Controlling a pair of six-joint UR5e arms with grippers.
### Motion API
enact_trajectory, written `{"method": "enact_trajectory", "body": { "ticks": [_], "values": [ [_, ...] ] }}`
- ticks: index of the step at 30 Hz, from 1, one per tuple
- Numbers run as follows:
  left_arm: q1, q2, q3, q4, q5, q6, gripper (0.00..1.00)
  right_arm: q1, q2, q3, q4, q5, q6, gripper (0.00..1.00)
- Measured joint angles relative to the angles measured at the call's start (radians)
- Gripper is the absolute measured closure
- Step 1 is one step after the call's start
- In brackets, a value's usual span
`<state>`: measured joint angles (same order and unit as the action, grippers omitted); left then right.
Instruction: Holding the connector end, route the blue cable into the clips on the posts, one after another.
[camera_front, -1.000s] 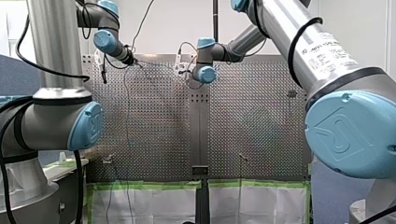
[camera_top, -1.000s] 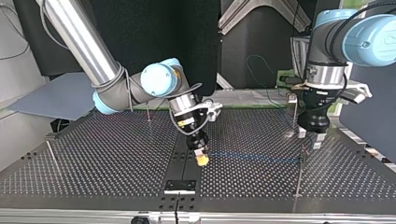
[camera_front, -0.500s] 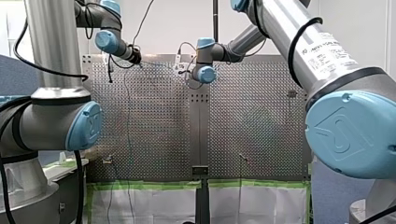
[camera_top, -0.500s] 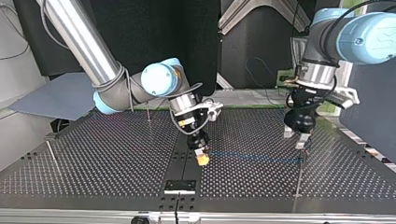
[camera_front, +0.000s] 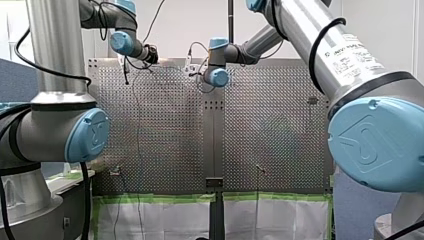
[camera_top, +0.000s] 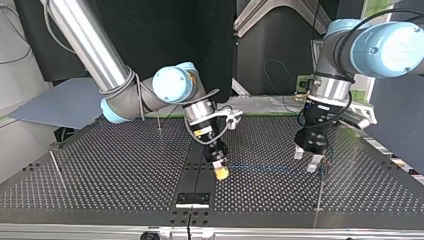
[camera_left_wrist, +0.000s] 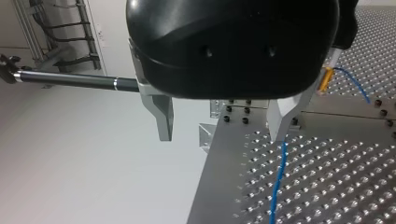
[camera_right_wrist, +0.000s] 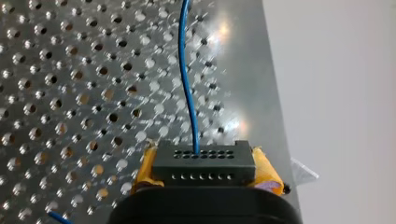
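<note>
Right gripper, clamped on the black rectangular connector, could tug the thin blue cable clear of the wide-open left gripper.

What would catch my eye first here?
A thin blue cable is stretched over the perforated table near the top view's middle. It runs from the black connector, clamped between the yellow pads of my right tool, towards my left tool, which hangs open at that view's right.
</note>
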<state>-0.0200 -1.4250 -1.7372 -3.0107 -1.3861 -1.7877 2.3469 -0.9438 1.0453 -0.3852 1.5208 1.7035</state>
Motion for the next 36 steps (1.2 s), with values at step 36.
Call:
{"method": "enact_trajectory", "body": {
  "ticks": [36],
  "values": [
    [-0.063, -0.183, 0.064, 0.108, -0.122, -0.056, 0.00, 0.013, 0.001, -0.023, 0.009, -0.005, -0.001, 1.00]
  ]
}}
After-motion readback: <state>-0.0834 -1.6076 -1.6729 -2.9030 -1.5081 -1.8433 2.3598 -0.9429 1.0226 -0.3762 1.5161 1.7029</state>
